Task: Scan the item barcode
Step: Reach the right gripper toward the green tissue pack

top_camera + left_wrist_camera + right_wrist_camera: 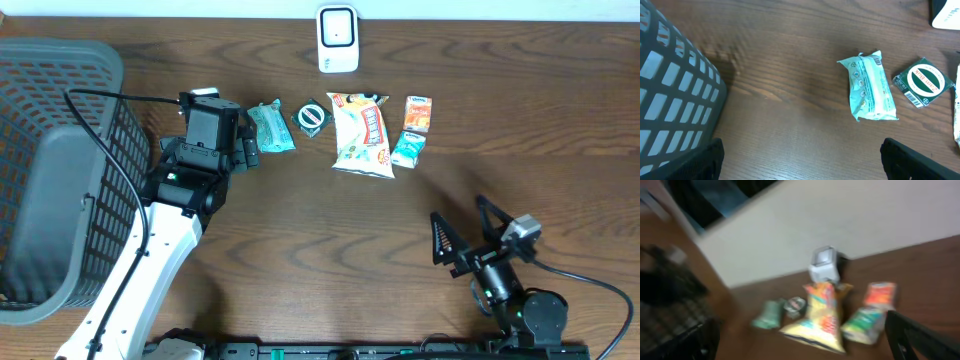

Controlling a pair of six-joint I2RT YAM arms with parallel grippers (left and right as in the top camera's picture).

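Left wrist view, left gripper (pixel 802 152): spread wide, holding nothing, hanging low over the bare table (pixel 790 60).
teal packet (pixel 870 86): lying flat, ahead and off to the right of the fingers, near but not touching.
barcode on the teal packet: not seen on the top face, so maybe underneath.
round green pack (pixel 923 81): just beside the teal packet but apart from it, with a barcode at its lower edge.
basket (pixel 50 150): far left, close by the left arm.
snack bag (pixel 362 133), orange packet (pixel 419 113), small pouch (pixel 408 149): further along the same row; the small pouch is most likely the thing to scan first.
scanner (pixel 338 38): standing at the back of the table, behind the row.
right gripper (pixel 465 228): spread wide too, empty, near the front and well apart from everything.
how to do it well: move over the middle of the small pouch, come down, pinch across its narrow sides, lift gently so the soft wrap does not slip, turn until the barcode faces the scanner, then hold steady in front.
watch out for: bumping the orange packet while closing.
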